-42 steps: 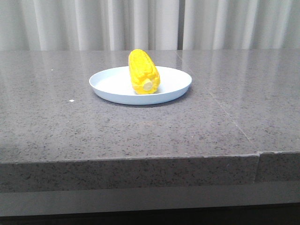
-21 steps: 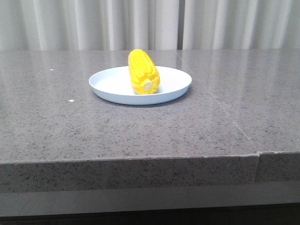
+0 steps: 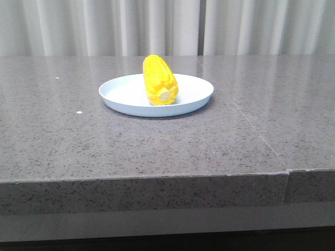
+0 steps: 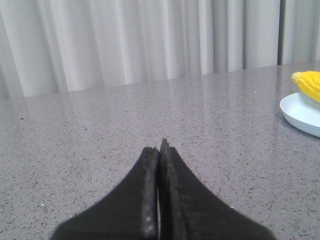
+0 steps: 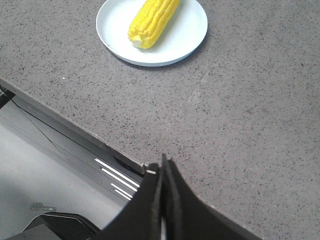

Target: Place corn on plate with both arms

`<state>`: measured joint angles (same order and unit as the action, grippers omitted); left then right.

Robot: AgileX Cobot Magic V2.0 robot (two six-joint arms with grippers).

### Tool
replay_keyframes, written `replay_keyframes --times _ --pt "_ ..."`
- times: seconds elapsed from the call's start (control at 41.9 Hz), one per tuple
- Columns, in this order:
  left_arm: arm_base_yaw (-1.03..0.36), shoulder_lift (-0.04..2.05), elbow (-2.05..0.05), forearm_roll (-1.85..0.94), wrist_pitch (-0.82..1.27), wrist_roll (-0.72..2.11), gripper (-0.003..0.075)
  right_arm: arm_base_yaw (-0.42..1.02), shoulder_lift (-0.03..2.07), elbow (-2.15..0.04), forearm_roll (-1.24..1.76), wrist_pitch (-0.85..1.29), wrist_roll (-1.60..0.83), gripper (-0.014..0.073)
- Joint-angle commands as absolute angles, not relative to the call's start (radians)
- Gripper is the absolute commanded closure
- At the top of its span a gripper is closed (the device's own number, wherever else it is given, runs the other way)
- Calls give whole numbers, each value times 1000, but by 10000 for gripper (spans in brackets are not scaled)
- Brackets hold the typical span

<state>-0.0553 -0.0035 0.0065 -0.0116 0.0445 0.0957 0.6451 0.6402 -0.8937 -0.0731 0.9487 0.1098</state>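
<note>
the corn (image 3: 160, 80) already lies on the plate (image 3: 125, 94), both the left end effector (image 4: 159, 150) and right end effector (image 5: 162, 167) are pressed together and empty, so the task looks done.

Matte black, wedge-shaped left claw (image 4: 159, 150), tapering to a narrow tip. Rough, gritty inner edges. Same black tapered right claw (image 5: 162, 167).
</note>
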Motion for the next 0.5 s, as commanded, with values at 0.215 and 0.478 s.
replay_keyframes --times 0.215,0.478 --pt "-5 -25 8 -21 -18 82 740 641 639 -921 -76 885 101 713" --pt "-9 -25 8 -21 -18 82 741 641 639 -921 -76 885 101 713"
